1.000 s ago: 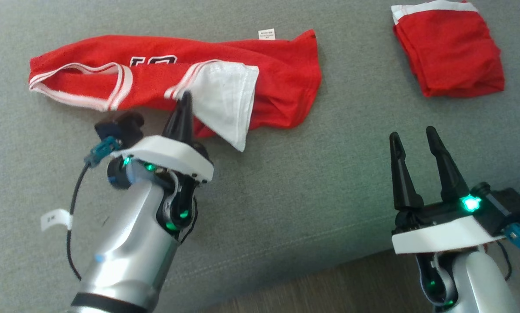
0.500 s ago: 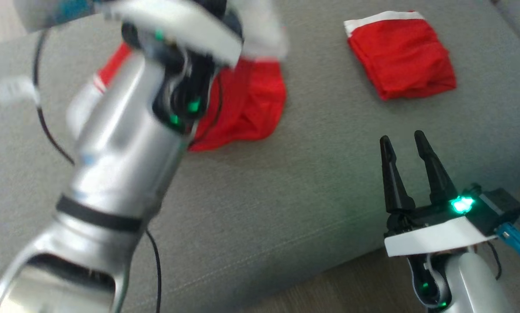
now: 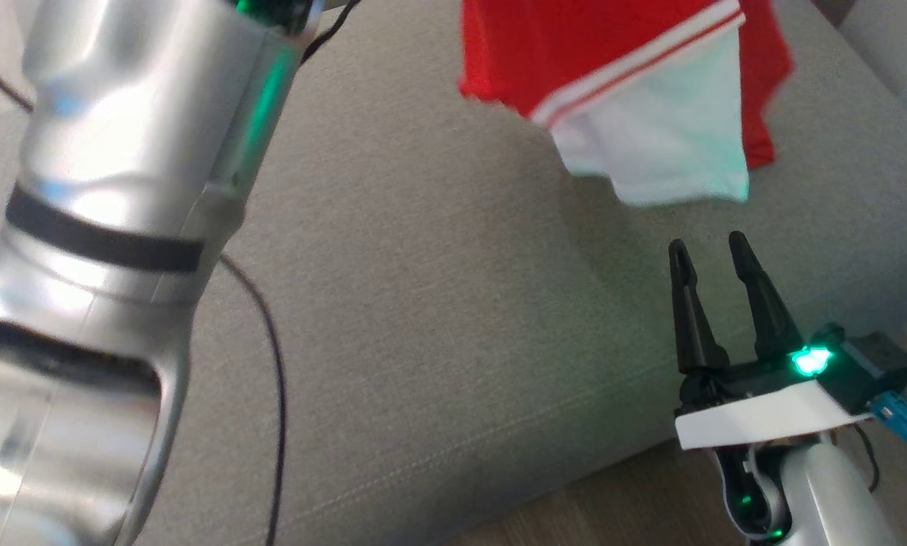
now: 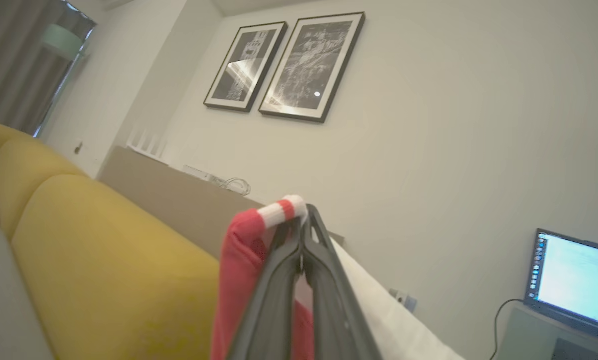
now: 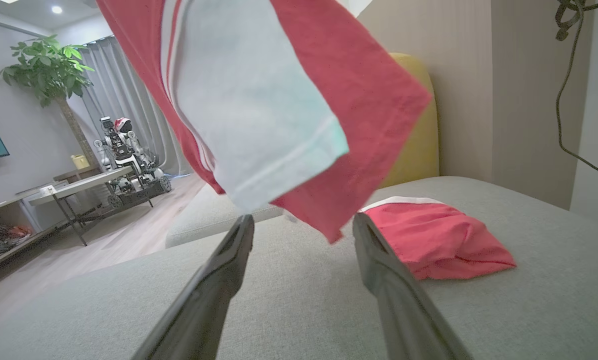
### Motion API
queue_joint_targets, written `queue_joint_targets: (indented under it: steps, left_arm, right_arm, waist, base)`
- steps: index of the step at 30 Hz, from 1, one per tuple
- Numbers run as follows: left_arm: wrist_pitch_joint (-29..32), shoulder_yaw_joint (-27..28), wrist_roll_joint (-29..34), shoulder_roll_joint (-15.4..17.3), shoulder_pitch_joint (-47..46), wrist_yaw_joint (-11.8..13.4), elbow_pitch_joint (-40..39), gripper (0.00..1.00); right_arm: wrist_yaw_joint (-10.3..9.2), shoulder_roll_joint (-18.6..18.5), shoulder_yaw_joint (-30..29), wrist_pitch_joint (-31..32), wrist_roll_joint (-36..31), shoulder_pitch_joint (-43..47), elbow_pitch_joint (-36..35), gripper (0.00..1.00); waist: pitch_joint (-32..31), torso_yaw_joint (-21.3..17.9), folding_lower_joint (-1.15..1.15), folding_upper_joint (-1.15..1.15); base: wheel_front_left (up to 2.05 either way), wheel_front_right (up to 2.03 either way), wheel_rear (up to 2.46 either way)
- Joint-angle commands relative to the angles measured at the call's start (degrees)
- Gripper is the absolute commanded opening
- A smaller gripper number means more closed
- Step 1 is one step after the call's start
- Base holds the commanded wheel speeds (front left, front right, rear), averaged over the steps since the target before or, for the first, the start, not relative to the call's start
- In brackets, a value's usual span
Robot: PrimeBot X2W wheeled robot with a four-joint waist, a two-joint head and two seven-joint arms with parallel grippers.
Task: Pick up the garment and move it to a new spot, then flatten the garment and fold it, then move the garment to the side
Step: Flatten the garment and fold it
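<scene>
The garment (image 3: pixel 613 83) is a red jersey with a white panel and red-and-white striped trim. It hangs in the air above the grey sofa cushion (image 3: pixel 423 303), at the top right of the head view. My left gripper (image 4: pixel 303 225) is shut on its striped edge, with red cloth draped down the left side of the fingers. My left forearm (image 3: pixel 105 189) rises up the left of the head view. My right gripper (image 3: pixel 715 250) stands open near the cushion's front edge, below the hanging cloth. In the right wrist view the garment (image 5: pixel 259 100) dangles just above my right gripper (image 5: pixel 304 235).
A second red cloth (image 5: pixel 434 240), folded, lies on the cushion beyond my right fingers. A black cable (image 3: pixel 271 379) trails over the seat. Wooden floor (image 3: pixel 613 516) borders the sofa's front. A yellow backrest (image 4: pixel 104 240) and a laptop (image 4: pixel 574 280) stand behind.
My left arm has lifted the garment off the cushion and swung it up and to the right. The head camera has shifted. My right gripper has stayed open.
</scene>
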Motion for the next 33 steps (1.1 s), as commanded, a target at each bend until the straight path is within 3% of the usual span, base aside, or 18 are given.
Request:
queue_joint_targets:
  steps: [1, 14, 21, 26, 27, 28, 31, 32, 33]
  left_arm:
    - [0.4, 1.6, -0.1, 3.2, 1.5, 0.1, -0.5, 0.0]
    - [1.8, 5.8, -4.8, 19.1, 32.7, 2.5, -3.8, 0.0]
    - [1.1, 6.9, -4.6, 23.7, 39.3, 3.2, -2.8, 0.0]
    - [0.5, 6.0, -3.6, 24.4, 40.7, 2.7, -1.6, 0.0]
    - [0.4, 5.9, -3.7, 24.2, 40.7, 2.6, -1.3, 0.03]
    - [0.5, 5.6, -3.6, 24.1, 40.8, 2.3, -1.0, 0.2]
    - [1.1, 4.2, -2.6, 24.2, 40.9, 2.0, 0.5, 0.45]
    - [1.1, 4.0, -2.5, 24.1, 40.9, 2.0, 1.0, 1.0]
    - [0.7, 3.9, -2.1, 24.1, 40.9, 2.1, 1.4, 1.0]
  right_arm:
    - [-0.02, -0.4, 1.0, -0.4, 0.3, -0.9, -2.2, 1.0]
    - [-0.02, -0.4, -1.8, -0.4, -4.0, 0.8, -2.7, 1.0]
    - [-0.02, -0.6, 0.8, -0.4, 0.0, 0.0, 2.9, 1.0]
    - [-0.02, -3.9, 4.7, -0.4, 2.6, -2.7, 7.8, 1.0]
    - [-0.02, -4.4, 5.1, -0.4, 2.9, -3.1, 8.4, 1.0]
    - [-0.02, -4.7, 5.4, -0.4, 3.0, -3.5, 8.8, 1.0]
    - [-0.02, -5.2, 6.1, -0.4, 3.0, -4.1, 9.6, 1.0]
    - [-0.02, -5.2, 6.4, -0.4, 2.9, -4.1, 9.9, 1.0]
    - [-0.02, -5.1, 6.7, -0.4, 2.8, -4.1, 10.1, 1.0]
  waist:
    - [0.2, 0.8, 0.0, 0.0]
    - [3.8, 9.5, 0.0, 0.0]
    - [5.0, 11.7, 0.0, 0.0]
    - [4.7, 13.1, 0.0, 0.0]
    - [4.6, 13.4, 0.0, 0.0]
    - [4.6, 13.6, 0.0, 0.0]
    - [4.4, 14.0, 0.0, 0.0]
    - [4.3, 14.1, 0.0, 0.0]
    - [4.2, 14.1, 0.0, 0.0]
  base:
    - [0.0, 0.0, 0.0]
    - [0.0, 0.0, 0.0]
    - [0.0, 0.0, 0.0]
    - [0.0, 0.0, 0.0]
    - [0.0, 0.0, 0.0]
    - [0.0, 0.0, 0.0]
    - [0.0, 0.0, 0.0]
    - [0.0, 0.0, 0.0]
    - [0.0, 0.0, 0.0]
